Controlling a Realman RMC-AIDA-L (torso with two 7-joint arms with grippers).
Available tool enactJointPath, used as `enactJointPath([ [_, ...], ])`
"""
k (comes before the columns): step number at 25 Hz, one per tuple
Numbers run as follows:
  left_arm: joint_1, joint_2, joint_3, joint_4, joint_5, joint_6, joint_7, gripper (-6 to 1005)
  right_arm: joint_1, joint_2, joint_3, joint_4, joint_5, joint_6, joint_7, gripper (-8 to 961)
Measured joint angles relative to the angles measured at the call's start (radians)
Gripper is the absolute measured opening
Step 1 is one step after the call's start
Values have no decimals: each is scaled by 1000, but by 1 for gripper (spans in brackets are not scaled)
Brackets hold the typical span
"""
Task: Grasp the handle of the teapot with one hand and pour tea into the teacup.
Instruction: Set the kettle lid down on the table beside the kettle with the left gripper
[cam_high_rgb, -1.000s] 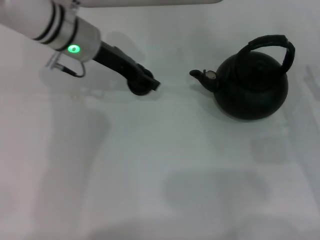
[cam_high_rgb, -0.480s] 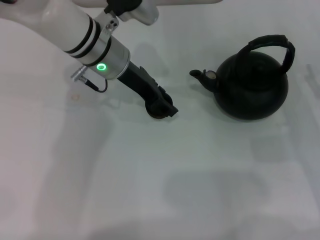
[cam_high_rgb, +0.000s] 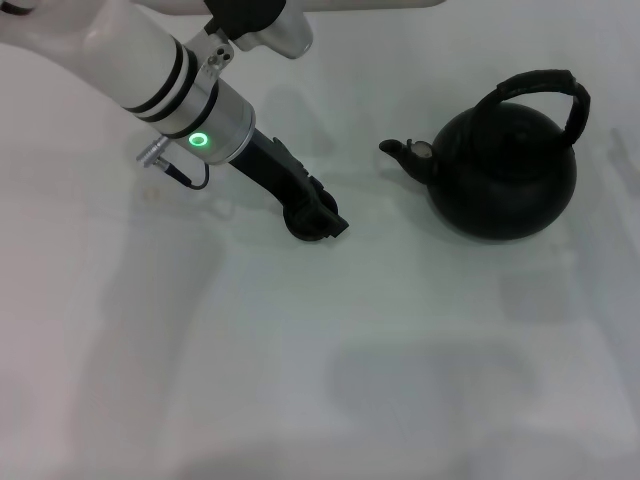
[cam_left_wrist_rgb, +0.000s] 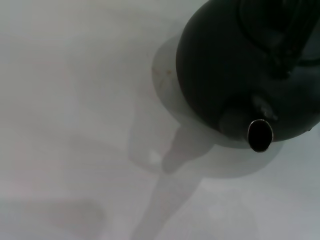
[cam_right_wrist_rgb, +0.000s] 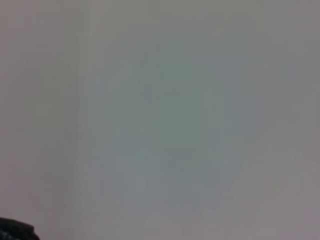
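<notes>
The black teapot (cam_high_rgb: 503, 175) stands on the white table at the right, with its arched handle (cam_high_rgb: 545, 82) upright and its spout (cam_high_rgb: 400, 152) pointing left. My left gripper (cam_high_rgb: 318, 217) is down at the table left of the spout. It holds the small black teacup (cam_high_rgb: 306, 228), which shows as a round dark shape under the fingertips. The left wrist view shows the teapot (cam_left_wrist_rgb: 225, 65) close by, with its spout opening (cam_left_wrist_rgb: 260, 135) facing the camera. The right gripper is out of view.
The white table (cam_high_rgb: 300, 380) spreads around both objects. A faint amber spot (cam_high_rgb: 150, 195) lies on it to the left of my left arm. The right wrist view shows only a plain pale surface (cam_right_wrist_rgb: 165, 115) and a dark shape in the bottom left corner.
My left gripper has moved right and nearer with the teacup, closing the gap to the teapot's spout, then edged slightly back. The teapot has not moved.
</notes>
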Motion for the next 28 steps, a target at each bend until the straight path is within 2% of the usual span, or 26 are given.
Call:
enactJointPath([
  [28,13,0,0,14,12,-11,-21,718,-4,1,0,6,0,1,2,872],
])
